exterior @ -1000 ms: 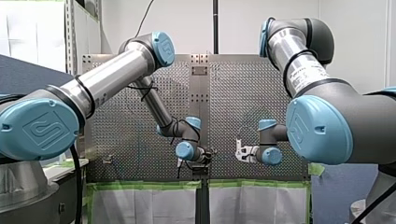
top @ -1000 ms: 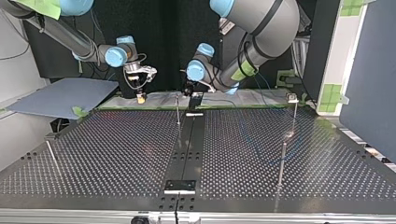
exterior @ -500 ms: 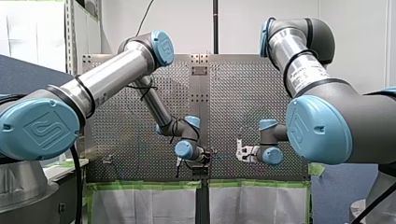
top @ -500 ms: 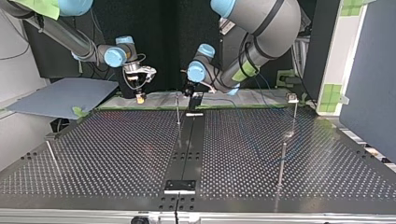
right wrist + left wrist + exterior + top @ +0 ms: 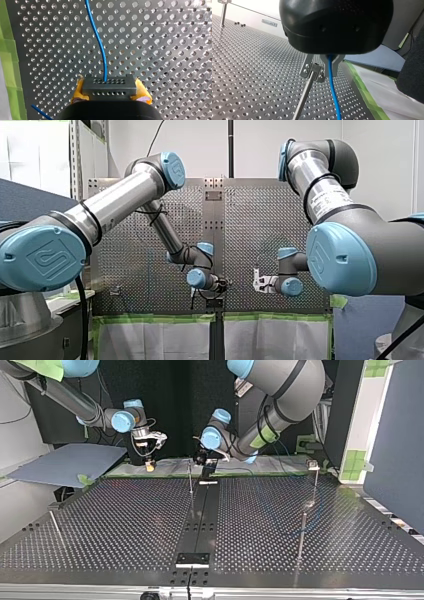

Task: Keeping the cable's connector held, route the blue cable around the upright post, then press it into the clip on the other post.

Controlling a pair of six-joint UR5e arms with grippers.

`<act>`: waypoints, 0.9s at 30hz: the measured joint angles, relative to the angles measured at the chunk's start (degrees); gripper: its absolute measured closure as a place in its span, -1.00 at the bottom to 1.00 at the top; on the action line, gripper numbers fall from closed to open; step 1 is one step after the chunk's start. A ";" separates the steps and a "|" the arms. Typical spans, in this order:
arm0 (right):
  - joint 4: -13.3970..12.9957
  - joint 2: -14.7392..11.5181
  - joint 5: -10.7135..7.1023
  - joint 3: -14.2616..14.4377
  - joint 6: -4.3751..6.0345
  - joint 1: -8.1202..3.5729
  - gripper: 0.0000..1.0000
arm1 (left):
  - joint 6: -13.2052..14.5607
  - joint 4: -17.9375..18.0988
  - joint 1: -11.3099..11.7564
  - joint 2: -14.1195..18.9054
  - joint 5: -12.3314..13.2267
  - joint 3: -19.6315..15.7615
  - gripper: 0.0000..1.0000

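Observation:
In the right wrist view my right gripper (image 5: pixel 108 91) is shut on the dark grey connector (image 5: pixel 108 86), its yellow pads on both sides. The blue cable (image 5: pixel 98 40) leaves the connector and runs away over the perforated plate. In the left wrist view my left gripper (image 5: pixel 330 72) has its metal fingers shut on the blue cable (image 5: pixel 334 97), which hangs down from them. Right beside the fingers stands a thin metal post (image 5: pixel 302 100) with a small metal clip (image 5: pixel 313 71) at its top. The top view shows the left gripper (image 5: pixel 202 458) by that post (image 5: pixel 190 478), with the right gripper (image 5: pixel 149 462) apart from it.
More thin posts stand on the perforated table: one at the top view's far right (image 5: pixel 315 482), one nearer (image 5: pixel 302 535) and one at its left (image 5: pixel 55 527). Green tape (image 5: pixel 10 62) lines the plate's edge. A blue-grey sheet (image 5: pixel 65 462) lies at the top view's left.
My left arm's wrist has shifted slightly left and up in the front view, staying close to the clip post. The right arm has barely moved.

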 joint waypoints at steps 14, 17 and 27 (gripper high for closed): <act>-1.42 0.02 -1.00 -0.03 1.72 -0.04 1.00 | -6.18 2.84 0.14 -0.06 -0.32 0.00 0.97; -1.75 0.06 -1.35 -0.04 2.01 -0.04 1.00 | -7.79 3.18 0.28 -0.26 -0.23 0.00 0.97; -4.15 1.25 -2.02 -0.31 3.35 -0.32 1.00 | -11.27 3.71 0.37 -1.35 0.22 -0.01 0.97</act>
